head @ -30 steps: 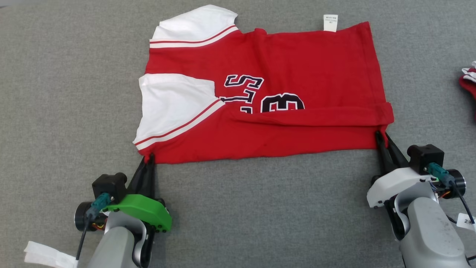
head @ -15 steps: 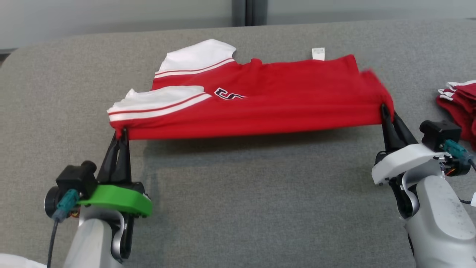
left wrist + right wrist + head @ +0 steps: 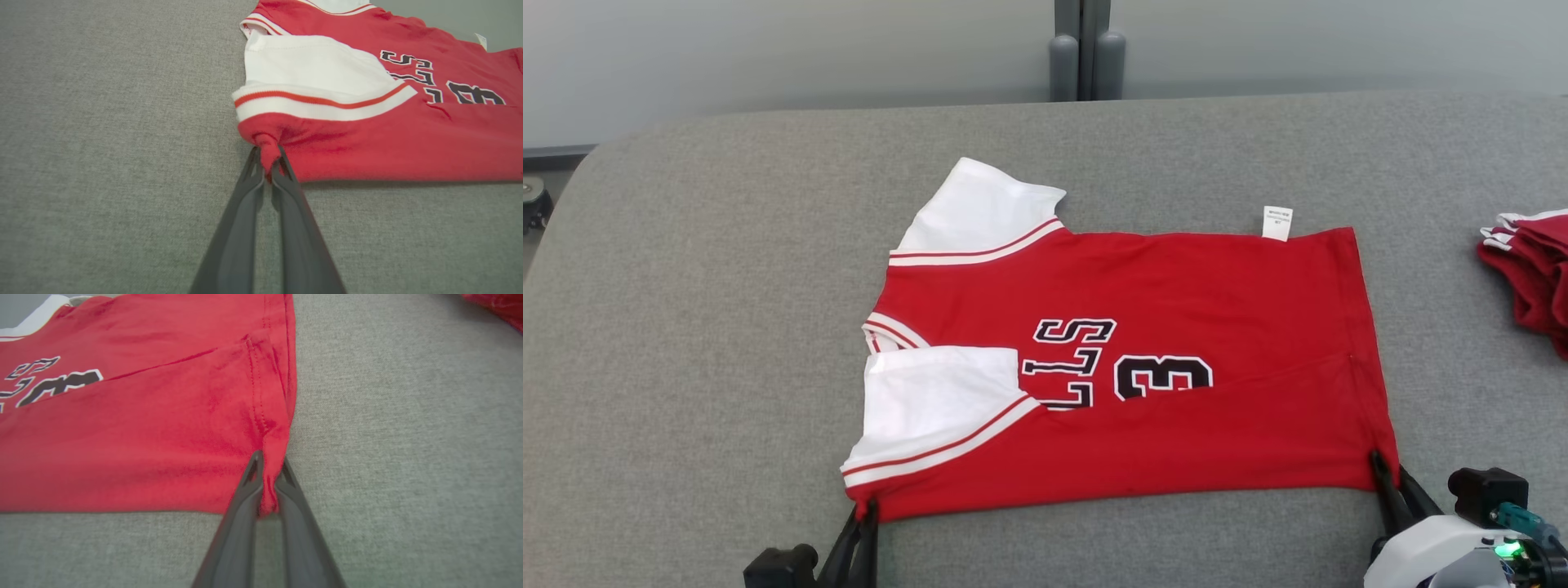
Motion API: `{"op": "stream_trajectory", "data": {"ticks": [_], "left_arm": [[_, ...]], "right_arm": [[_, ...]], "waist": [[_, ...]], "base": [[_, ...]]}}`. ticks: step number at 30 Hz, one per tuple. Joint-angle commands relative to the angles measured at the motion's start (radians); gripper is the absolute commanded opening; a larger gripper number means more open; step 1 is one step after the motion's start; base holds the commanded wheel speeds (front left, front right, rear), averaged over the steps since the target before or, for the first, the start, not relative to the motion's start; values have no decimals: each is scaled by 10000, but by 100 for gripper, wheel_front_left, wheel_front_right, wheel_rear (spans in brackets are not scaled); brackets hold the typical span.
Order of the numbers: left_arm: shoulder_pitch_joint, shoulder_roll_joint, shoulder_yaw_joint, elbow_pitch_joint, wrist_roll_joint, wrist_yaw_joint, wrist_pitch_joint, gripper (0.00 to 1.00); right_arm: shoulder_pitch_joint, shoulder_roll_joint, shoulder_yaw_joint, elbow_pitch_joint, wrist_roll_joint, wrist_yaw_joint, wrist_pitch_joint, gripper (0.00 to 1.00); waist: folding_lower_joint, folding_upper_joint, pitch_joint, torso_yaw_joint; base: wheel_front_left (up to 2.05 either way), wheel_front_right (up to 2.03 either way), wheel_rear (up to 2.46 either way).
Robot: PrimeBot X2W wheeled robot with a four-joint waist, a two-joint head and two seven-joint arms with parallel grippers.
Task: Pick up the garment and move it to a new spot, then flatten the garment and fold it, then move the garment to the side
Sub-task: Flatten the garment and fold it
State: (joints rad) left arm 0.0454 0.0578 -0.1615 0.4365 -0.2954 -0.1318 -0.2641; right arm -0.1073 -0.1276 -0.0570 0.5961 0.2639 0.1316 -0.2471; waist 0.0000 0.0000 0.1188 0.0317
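On the grey surface (image 3: 686, 327), the garment (image 3: 1176, 310) is lying flat at twelve o'clock from both grippers. The left gripper (image 3: 866, 508) is pinching its seven-o'clock corner and the right gripper (image 3: 1379, 461) its five-o'clock corner, fingers clamped tight.

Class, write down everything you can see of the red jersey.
The red jersey looks like soft knit cloth, with white sleeves trimmed in red stripes, dark white-edged lettering and a 3, and a small white label on its far edge. It lies spread sideways on the grey surface. The left gripper and right gripper pinch its two near corners.
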Motion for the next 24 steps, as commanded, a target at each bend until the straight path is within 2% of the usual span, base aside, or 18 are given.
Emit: {"op": "stream_trajectory", "data": {"ticks": [1, 2, 10, 16, 24], "left_arm": [[76, 33, 52, -44, 59, 27, 0, 91], [42, 23, 120, -101, 103, 29, -1, 100], [-1512, 80, 640, -979, 523, 27, 1, 100], [-3570, 705, 100, -694, 562, 27, 1, 100], [-5769, 1419, -912, 247, 110, 27, 1, 100]], "right_arm": [[115, -77, -97, -57, -84, -21, -71, 100], [108, -114, -160, -100, -177, -21, -78, 100], [-1497, -309, -786, -586, -1115, -21, 68, 100], [-3484, -400, -792, -525, -1931, -21, 892, 100], [-5419, -311, -1057, 300, -2775, -21, 1538, 100]], "waist": [[0, 0, 66, 10], [0, 0, 114, 8], [0, 0, 935, -19], [0, 0, 1891, -83], [0, 0, 2947, -127]], "base": [[0, 0, 0], [0, 0, 0], [0, 0, 0], [0, 0, 0], [0, 0, 0]]}}
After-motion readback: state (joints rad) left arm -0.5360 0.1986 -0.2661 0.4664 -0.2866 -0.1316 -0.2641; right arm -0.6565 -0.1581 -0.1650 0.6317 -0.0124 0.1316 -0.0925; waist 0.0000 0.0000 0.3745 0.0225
